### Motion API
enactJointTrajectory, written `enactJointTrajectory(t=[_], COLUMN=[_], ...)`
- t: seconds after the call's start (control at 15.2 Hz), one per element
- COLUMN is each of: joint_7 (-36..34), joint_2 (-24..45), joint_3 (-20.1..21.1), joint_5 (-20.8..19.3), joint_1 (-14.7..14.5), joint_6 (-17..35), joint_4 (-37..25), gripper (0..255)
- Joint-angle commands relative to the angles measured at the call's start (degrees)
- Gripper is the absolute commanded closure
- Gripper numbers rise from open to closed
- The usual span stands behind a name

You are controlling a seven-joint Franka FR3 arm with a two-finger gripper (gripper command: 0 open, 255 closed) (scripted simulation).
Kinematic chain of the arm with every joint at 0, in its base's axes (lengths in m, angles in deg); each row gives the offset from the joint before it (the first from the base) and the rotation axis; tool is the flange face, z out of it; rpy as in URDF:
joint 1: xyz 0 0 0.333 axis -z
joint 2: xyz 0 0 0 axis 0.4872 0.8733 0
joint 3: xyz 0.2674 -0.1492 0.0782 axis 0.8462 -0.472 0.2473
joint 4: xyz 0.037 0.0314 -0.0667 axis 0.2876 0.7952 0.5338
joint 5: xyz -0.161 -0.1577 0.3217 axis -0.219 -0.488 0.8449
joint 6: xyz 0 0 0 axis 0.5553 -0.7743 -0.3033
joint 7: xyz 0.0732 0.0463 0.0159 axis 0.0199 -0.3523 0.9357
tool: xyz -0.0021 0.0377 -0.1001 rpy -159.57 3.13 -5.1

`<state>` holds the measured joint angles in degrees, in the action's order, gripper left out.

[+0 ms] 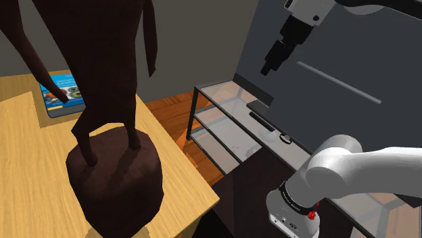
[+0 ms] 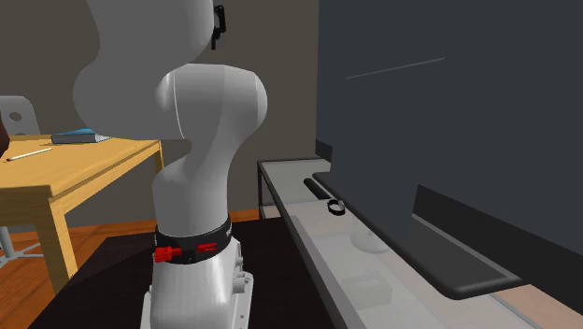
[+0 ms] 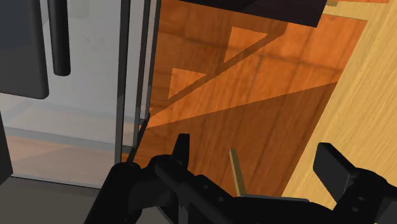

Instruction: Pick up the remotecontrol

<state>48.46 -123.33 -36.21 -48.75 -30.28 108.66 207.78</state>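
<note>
On the shoulder view's far left, a blue book (image 1: 64, 94) lies flat on the wooden table (image 1: 27, 169), at about 11 o'clock from the dark brown statue (image 1: 115, 169). The statue stands on its broad lump of a base near the table's corner. Neither matters to the task; they only crowd that side.

Next comes the glass stand (image 1: 220, 91), a black-framed rack of clear tiers. It is one thing here that holds others. On its top tier lies the remote control (image 1: 261, 122), a slim dark bar flat on the glass just in front of the television's foot. A small black ring (image 1: 285, 139) lies near it at about 4 o'clock. The television (image 1: 324, 101) rises behind both, so I judge that any approach has to come from above or from the stand's open front.

The gripper (image 1: 270, 67) hangs well above the tier with the remote control at roughly 6 o'clock from it, touching nothing. In the wrist view its fingers (image 3: 182, 149) stand apart with nothing between them. They look down mostly on the orange wood floor (image 3: 254, 76) between stand and table. A dark bar (image 3: 59, 38), probably the remote control, lies off at about 10 o'clock on the glass. By my reckoning the hand must shift over the stand, set its fingers across the bar's narrow width, and then descend.
</note>
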Motion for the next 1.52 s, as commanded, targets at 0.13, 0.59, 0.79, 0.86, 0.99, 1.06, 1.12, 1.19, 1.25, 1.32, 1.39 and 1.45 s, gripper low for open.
enactJointTrajectory(t=[0.13,0.59,0.79,0.86,0.99,1.06,1.12,1.19,1.25,1.32,1.39,1.45], joint_7=[1.3,5.8,7.7,8.3,9.5,10.2,10.8,11.4,12.0,12.6,13.2,13.8], joint_2=[-0.5,0.0,1.7,2.4,4.3,5.4,6.6,7.9,9.4,10.9,12.6,14.4], joint_3=[-1.0,-5.3,-7.4,-8.1,-9.7,-10.5,-11.3,-12.1,-13.0,-13.8,-14.7,-15.6], joint_5=[-1.4,-6.4,-8.7,-9.4,-10.9,-11.7,-12.4,-13.1,-13.8,-14.4,-15.0,-15.6], joint_1=[0.7,3.6,5.0,5.5,6.5,7.0,7.5,8.0,8.5,8.9,9.3,9.7], joint_6=[3.2,15.4,21.2,23.2,27.3,29.5,31.6,33.9,36.1,38.4,40.7,43.0], joint_4=[3.5,14.0,17.5,18.5,20.3,21.1,21.8,22.5,23.0,23.4,23.8,24.0], gripper=[0,0,0,0,0,0,0,0,0,0,0,0])
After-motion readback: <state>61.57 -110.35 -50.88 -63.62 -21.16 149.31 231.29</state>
